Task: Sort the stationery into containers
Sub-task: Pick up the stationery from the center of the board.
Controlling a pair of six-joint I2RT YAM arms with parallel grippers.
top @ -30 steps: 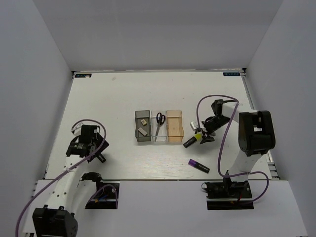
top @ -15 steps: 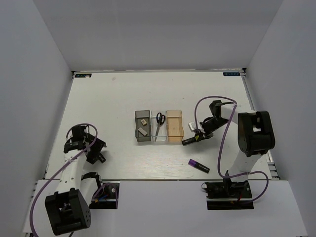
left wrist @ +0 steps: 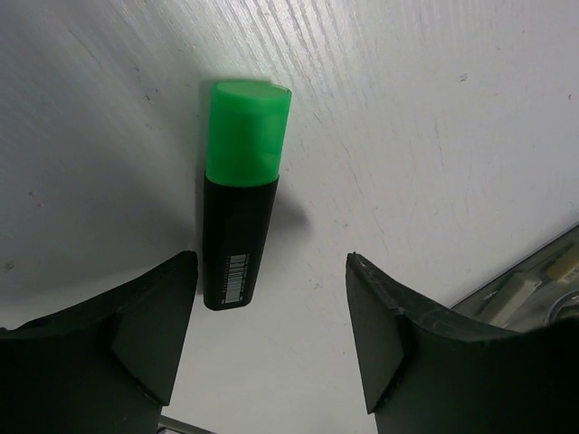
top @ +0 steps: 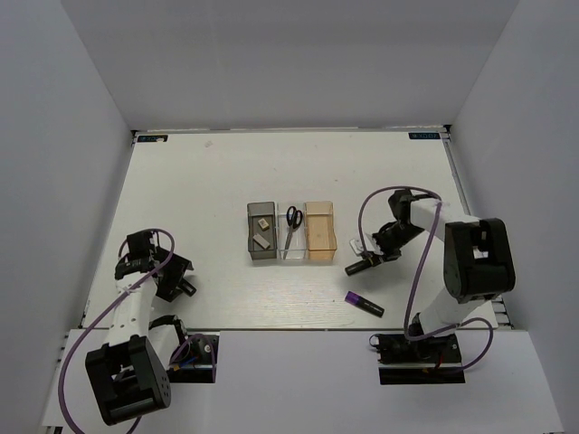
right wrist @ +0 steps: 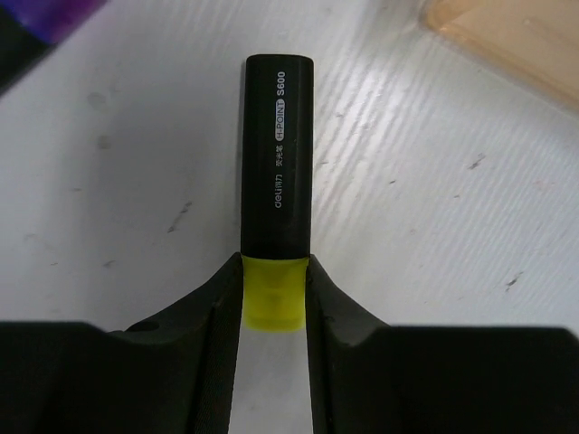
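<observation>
Since a second ago the right fingers have clenched on the yellow cap of the yellow-capped marker. The marker has slid a little nearer the front edge of the desk, and the left arm has come down slightly.

The three joined bins sit mid-desk, and the gripped marker lies just right of the amber bin, its black barrel pointing away from the wrist. The left fingers are spread wide and released at the desk's near left. They hang above the green-capped marker, which lies flat closer to the left-hand finger.

The scissors rest in the clear bin. The purple-capped marker lies apart, near the front edge. Two eraser blocks sit in the dark grey bin.
</observation>
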